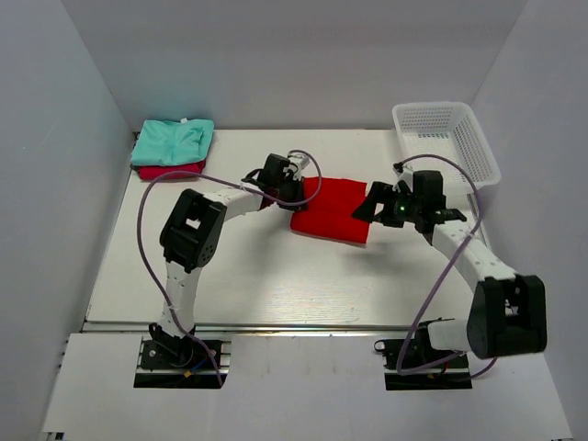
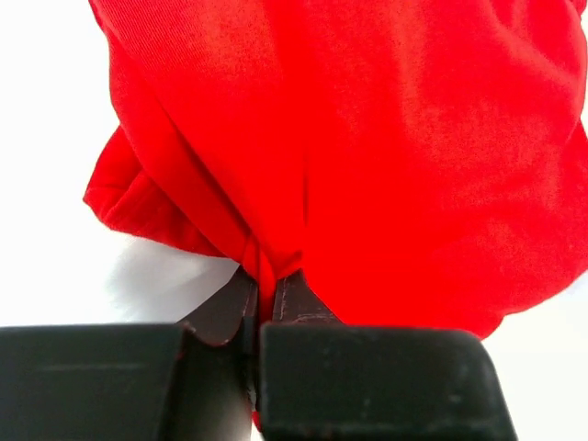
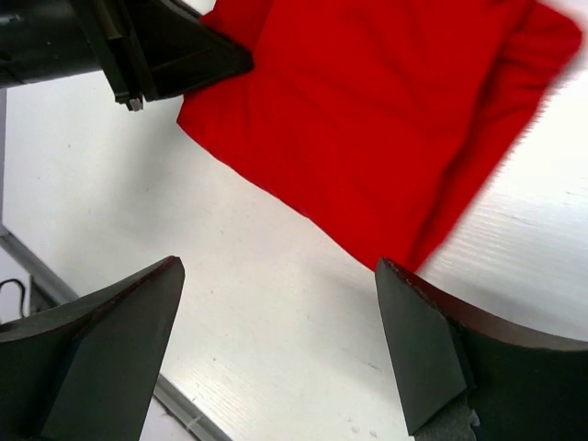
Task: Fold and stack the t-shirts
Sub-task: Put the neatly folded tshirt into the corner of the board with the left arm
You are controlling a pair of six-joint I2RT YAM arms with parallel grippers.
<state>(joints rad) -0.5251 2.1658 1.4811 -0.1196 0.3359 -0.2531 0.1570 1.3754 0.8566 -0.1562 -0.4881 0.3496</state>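
Note:
The bright red t-shirt lies folded into a rough rectangle at the table's middle. My left gripper is shut on a pinched fold of its left edge, seen close in the left wrist view with red cloth filling the frame. My right gripper is open and empty just off the shirt's right edge; in the right wrist view its fingers straddle bare table below the shirt. The mint green t-shirt lies folded on the crimson-pink one at the back left.
A white mesh basket stands at the back right corner. Grey walls close in the table on the left, back and right. The left gripper's dark body shows at the top left of the right wrist view.

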